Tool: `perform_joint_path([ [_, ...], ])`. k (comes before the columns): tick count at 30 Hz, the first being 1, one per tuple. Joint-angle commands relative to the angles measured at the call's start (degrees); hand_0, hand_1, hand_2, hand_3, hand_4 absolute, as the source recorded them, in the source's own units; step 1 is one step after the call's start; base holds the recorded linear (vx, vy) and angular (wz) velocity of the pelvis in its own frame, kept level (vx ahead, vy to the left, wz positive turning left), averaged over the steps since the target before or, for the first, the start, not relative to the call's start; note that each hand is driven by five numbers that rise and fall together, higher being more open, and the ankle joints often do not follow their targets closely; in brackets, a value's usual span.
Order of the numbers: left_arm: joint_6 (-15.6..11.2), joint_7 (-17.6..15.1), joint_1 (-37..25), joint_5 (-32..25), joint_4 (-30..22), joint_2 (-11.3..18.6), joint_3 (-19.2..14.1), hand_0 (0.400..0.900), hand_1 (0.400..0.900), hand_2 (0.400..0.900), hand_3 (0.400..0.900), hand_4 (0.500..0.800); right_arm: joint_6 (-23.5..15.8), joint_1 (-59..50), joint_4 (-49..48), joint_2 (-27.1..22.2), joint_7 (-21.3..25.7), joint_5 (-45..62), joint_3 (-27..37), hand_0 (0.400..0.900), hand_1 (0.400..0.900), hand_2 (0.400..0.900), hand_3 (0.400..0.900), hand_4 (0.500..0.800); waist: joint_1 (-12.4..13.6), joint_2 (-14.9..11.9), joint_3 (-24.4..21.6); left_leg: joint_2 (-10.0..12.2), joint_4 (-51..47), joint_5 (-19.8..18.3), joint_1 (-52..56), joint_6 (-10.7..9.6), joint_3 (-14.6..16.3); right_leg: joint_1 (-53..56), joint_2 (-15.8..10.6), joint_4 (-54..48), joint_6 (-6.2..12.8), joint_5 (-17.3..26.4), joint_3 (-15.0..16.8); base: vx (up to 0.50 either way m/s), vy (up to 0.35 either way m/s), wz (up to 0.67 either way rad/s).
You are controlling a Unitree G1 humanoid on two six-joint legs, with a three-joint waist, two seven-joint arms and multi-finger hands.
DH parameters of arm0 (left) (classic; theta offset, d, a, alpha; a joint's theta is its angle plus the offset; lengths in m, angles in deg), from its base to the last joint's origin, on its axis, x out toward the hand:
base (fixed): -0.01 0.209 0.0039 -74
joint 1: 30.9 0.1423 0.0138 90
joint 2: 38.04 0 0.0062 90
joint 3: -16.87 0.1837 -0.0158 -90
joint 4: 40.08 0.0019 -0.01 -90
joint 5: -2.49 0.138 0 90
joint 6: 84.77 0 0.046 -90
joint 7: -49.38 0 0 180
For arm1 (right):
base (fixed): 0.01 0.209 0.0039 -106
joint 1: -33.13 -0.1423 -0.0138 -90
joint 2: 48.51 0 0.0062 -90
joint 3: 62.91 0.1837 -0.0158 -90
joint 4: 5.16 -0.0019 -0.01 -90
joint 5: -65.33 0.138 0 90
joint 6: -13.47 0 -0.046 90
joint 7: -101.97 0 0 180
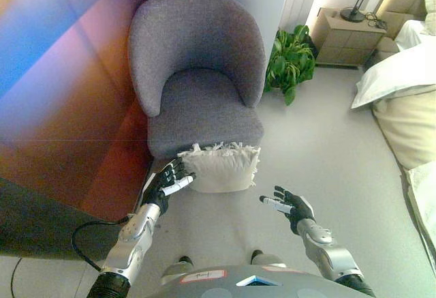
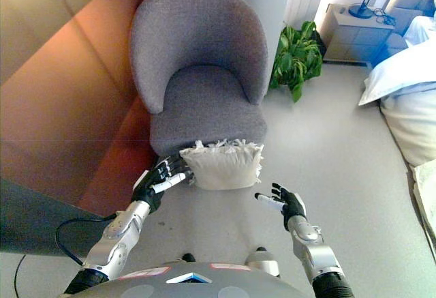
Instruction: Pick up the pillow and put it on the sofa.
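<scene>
A cream fringed pillow (image 1: pixel 221 168) stands on the floor, leaning against the front of the grey tub armchair (image 1: pixel 199 73). My left hand (image 1: pixel 168 183) is at the pillow's left edge, its fingers straight and not touching the pillow's side. My right hand (image 1: pixel 291 206) hovers to the pillow's lower right, open, with a gap between it and the pillow. Nothing lies on the armchair's seat (image 2: pixel 204 103).
A potted green plant (image 1: pixel 290 58) stands right of the armchair. A wooden nightstand (image 1: pixel 345 38) with a lamp base is behind it. A bed with white bedding (image 1: pixel 402 93) fills the right side. A reddish-brown wall panel (image 2: pixel 61 93) runs along the left.
</scene>
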Motion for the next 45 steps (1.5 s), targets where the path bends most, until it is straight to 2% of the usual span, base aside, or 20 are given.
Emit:
perform_joint_path([
  [1,-3.6,0.9,-4.2,1.8,-4.3,0.7,-1.7,0.900,0.900,0.900,0.900,0.800,-3.3,-5.7,-4.4,-1.1,0.1,-1.1,1.0,0.900,0.900,0.900,0.900,0.800,2.1,-0.4,0.5,1.8,-0.1,-4.9,3.6,-0.2,-2.0,-1.7,0.1,-0.1,2.06,2.5,-1.2,0.00,0.000,0.00],
  [4,-3.9,2.7,-4.8,2.1,-4.8,1.3,-1.8,0.900,0.900,0.900,0.900,0.800,-3.4,-5.9,-4.4,-1.3,0.1,-0.9,1.1,0.900,0.900,0.900,0.900,0.800,2.1,-0.4,0.5,1.7,-0.1,-4.6,3.4,-0.1,-2.0,-2.0,0.0,-0.1,2.02,2.7,-1.2,0.00,0.000,0.00],
  [10,-3.6,1.3,-5.0,2.1,-4.7,1.2,-1.6,0.900,0.900,0.900,0.900,0.800,-3.8,-6.3,-3.9,-1.1,0.6,-0.7,0.7,0.900,0.900,0.900,0.900,0.800,2.1,-0.2,0.6,1.7,-0.1,-4.7,3.5,0.0,-2.0,-1.8,0.0,-0.1,1.98,2.6,-1.1,0.00,0.001,-0.01],
  [19,-3.6,0.9,-4.5,2.7,-4.4,0.9,-1.6,0.900,0.900,0.900,0.900,0.800,-3.7,-5.7,-4.2,-0.9,0.4,-0.9,0.9,0.900,0.900,0.900,0.900,0.800,2.0,-0.2,0.5,1.6,-0.1,-4.7,3.5,0.0,-1.9,-1.7,0.0,-0.1,1.97,2.6,-1.0,0.00,0.000,0.00],
  [27,-3.4,1.4,-3.0,3.5,-4.7,1.1,-2.1,0.900,0.900,0.900,0.900,0.800,-4.3,-4.2,-4.6,-0.7,0.4,-1.2,1.1,0.900,0.900,0.900,0.900,0.800,2.0,-0.2,0.6,1.6,-0.1,-4.7,3.2,0.1,-2.1,-1.9,0.2,-0.1,1.85,2.5,-1.1,0.04,-0.036,0.02],
  [33,-3.8,2.2,-2.7,3.5,-4.8,1.8,-1.8,0.900,0.900,0.900,0.900,0.800,-4.8,-4.5,-4.1,-1.0,0.6,-0.6,1.0,0.900,0.900,0.900,0.900,0.800,2.1,-0.2,1.5,2.8,0.8,-4.4,3.4,-0.5,-1.8,-1.4,1.2,-0.1,0.76,1.7,-1.0,0.06,-0.110,0.02],
  [37,-4.1,2.0,-2.3,3.1,-5.6,2.0,-1.6,0.900,0.900,0.900,0.900,0.800,-5.3,-4.9,-3.7,-1.8,0.3,-0.4,1.1,0.900,0.900,0.900,0.900,0.800,2.4,-0.7,2.5,5.1,7.7,-3.5,0.5,-1.9,-3.2,-1.4,2.4,-0.1,-1.03,1.1,-0.4,0.07,-0.179,-0.01],
  [41,-5.1,1.6,-1.9,1.9,-6.2,1.9,-1.3,0.900,0.900,0.900,0.900,0.800,-6.1,-5.4,-3.6,-3.4,0.1,-0.3,0.6,0.900,0.900,0.900,0.900,0.800,3.0,-1.4,4.2,7.7,23.3,0.2,-5.5,-3.4,-7.9,-1.9,3.1,-0.1,-3.56,1.2,0.2,0.07,-0.183,-0.12],
  [42,-5.2,1.6,-1.6,1.6,-6.4,1.9,-1.3,0.900,0.900,0.900,0.900,0.800,-6.4,-5.4,-3.4,-3.9,0.0,-0.5,0.5,0.900,0.900,0.900,0.900,0.800,3.3,-1.7,4.6,7.6,28.2,0.7,-7.5,-3.3,-9.3,-1.9,3.1,-0.1,-4.19,1.2,0.3,0.08,-0.136,-0.19],
  [45,-5.0,2.2,-0.7,1.1,-6.2,1.6,-1.3,0.900,0.900,0.900,0.900,0.800,-7.1,-5.4,-2.3,-4.8,0.1,-0.8,0.6,0.900,0.900,0.900,0.900,0.800,4.1,-2.3,5.4,6.5,35.4,1.0,-11.8,-2.5,-11.0,-1.3,2.9,-0.1,-5.02,1.3,0.5,0.16,-0.108,-0.15],
])
